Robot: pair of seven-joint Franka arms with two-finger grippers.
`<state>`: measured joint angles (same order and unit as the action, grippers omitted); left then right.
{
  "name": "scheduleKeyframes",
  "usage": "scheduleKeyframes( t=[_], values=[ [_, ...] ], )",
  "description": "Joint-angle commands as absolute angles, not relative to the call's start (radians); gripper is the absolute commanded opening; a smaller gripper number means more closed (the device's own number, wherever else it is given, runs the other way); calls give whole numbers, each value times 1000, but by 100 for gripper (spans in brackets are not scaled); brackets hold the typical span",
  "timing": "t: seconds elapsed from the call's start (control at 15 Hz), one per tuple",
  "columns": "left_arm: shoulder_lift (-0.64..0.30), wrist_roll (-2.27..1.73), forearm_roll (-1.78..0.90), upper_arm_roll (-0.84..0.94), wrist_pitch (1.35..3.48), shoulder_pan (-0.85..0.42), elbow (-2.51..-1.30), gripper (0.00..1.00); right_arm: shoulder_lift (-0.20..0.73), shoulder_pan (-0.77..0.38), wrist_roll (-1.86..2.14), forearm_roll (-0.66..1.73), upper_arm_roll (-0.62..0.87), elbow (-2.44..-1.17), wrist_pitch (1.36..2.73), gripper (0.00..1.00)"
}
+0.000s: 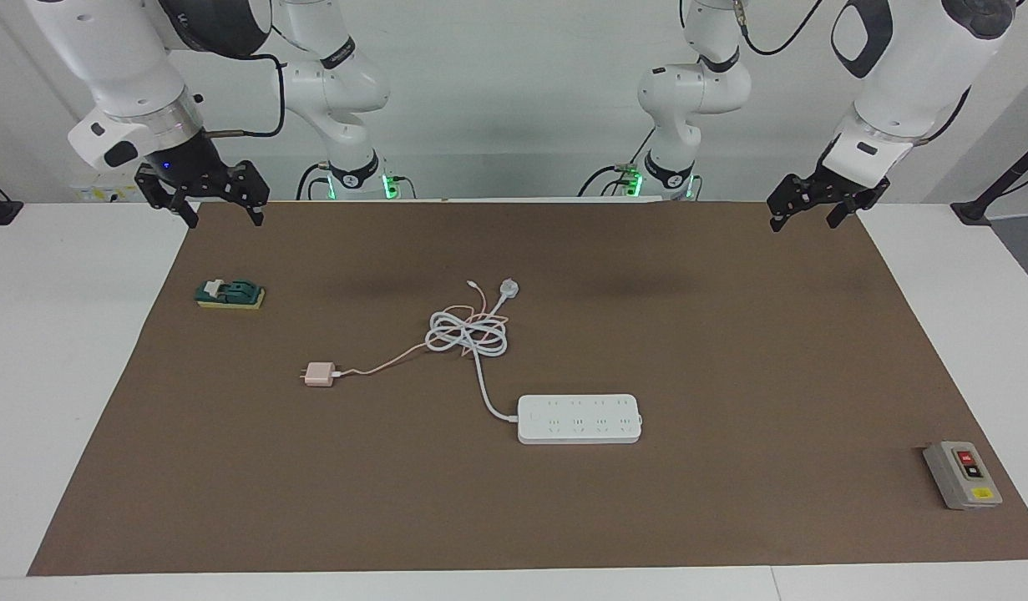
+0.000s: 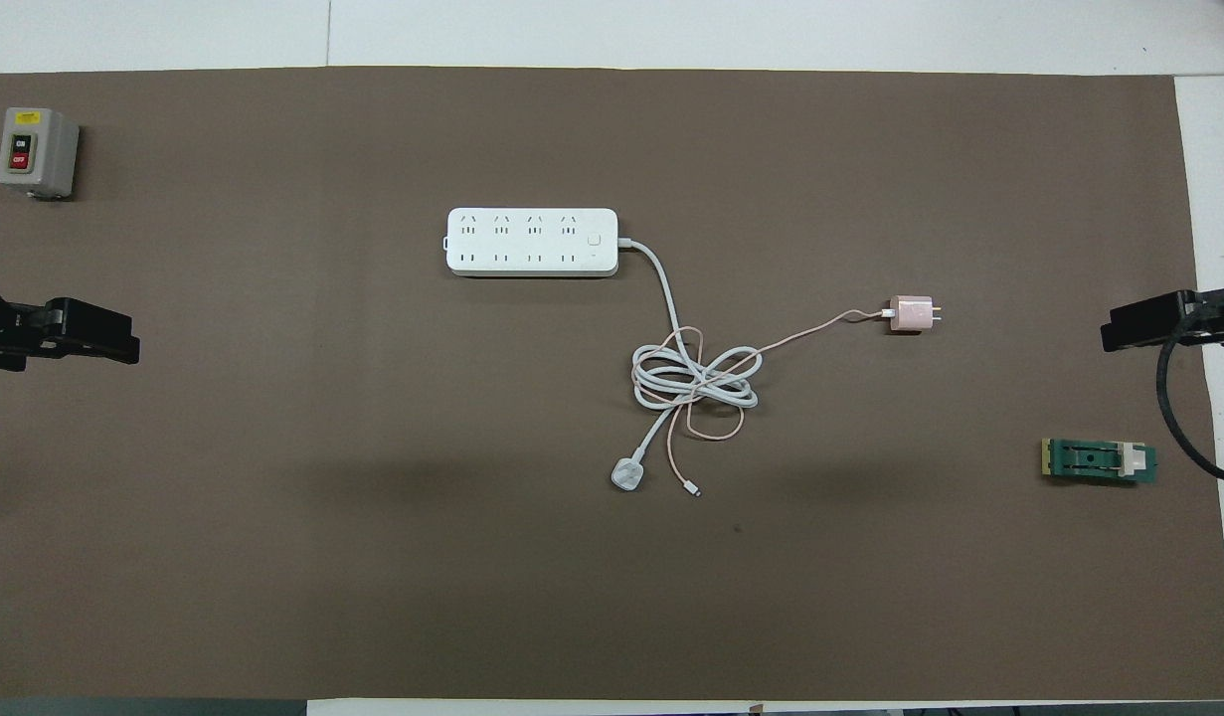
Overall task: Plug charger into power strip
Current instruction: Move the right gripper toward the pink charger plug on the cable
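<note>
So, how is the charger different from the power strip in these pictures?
The charger is a small pale pink cube, while the power strip is a long flat white bar. The charger has two metal prongs at one end; the power strip shows rows of sockets on top. The charger trails a thin pink cable, the power strip a thick white cord. Both lie on the brown mat, unplugged, and their cables tangle together.

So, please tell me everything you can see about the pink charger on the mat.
The charger is a small pale pink cube, plastic by its look, lying flat on the brown mat. Two metal prongs point toward the right arm's end of the table. A thin pink cable leaves its other face and runs into the coiled white cord. It is unplugged, apart from the power strip, and no end effector touches it.
</note>
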<state>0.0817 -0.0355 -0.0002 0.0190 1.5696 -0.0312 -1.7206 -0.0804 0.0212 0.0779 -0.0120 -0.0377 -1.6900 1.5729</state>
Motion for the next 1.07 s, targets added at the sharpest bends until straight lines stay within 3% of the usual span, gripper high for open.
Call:
scheduleKeyframes(
  t=[0.0,0.67,1.0],
  values=[
    [92,-32,18,17,1582,-32,-1733,100,-101,43,89,-15,-25,-1715,1585,100],
    [92,-34,17,17,1582,-32,-1733,100,-100,43,74,-18,-25,-1713,1595,100],
    [92,-32,18,17,1582,-32,-1733,100,-42,58,-191,15,-26,-1717,1591,100]
  ],
)
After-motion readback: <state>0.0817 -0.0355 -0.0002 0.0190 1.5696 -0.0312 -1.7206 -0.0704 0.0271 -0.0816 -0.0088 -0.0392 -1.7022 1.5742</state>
